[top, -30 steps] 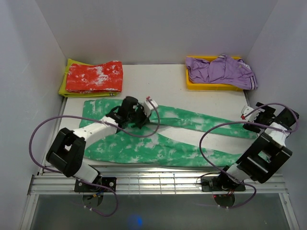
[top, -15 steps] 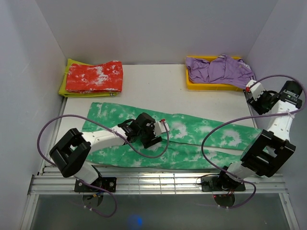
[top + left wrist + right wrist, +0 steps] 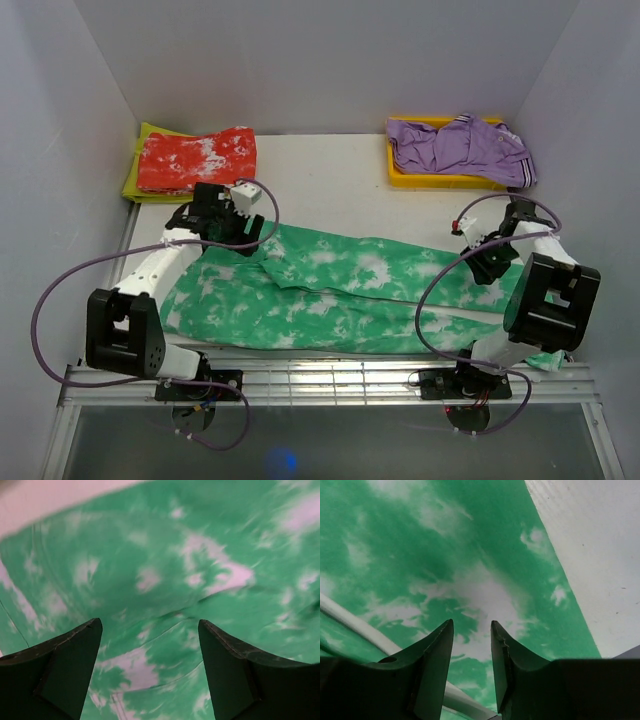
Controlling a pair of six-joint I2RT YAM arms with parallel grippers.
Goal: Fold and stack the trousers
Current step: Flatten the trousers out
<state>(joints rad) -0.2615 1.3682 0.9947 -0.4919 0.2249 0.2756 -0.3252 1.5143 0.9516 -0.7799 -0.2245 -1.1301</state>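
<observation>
The green, white-blotched trousers point(image 3: 340, 290) lie lengthwise across the table, legs side by side, with wrinkles near the left end. My left gripper point(image 3: 238, 232) hovers over their back-left end. In the left wrist view it point(image 3: 150, 622) is wide open, with only the green cloth point(image 3: 165, 570) below and nothing between the fingers. My right gripper point(image 3: 482, 255) is over the right end of the trousers. In the right wrist view its jaws point(image 3: 472, 623) stand a narrow gap apart above the cloth point(image 3: 420, 545), with nothing between them.
A folded red-and-white garment point(image 3: 195, 160) lies on a yellow-green one point(image 3: 133, 178) at the back left. A purple garment point(image 3: 460, 145) fills a yellow tray point(image 3: 440, 182) at the back right. White walls stand on three sides. A metal rail point(image 3: 320, 375) runs along the near edge.
The left gripper has opened and moved from the middle of the trousers to their back-left end. The right gripper swung in from the far right over the cloth, its jaws narrowing. The legs lie closer together.
</observation>
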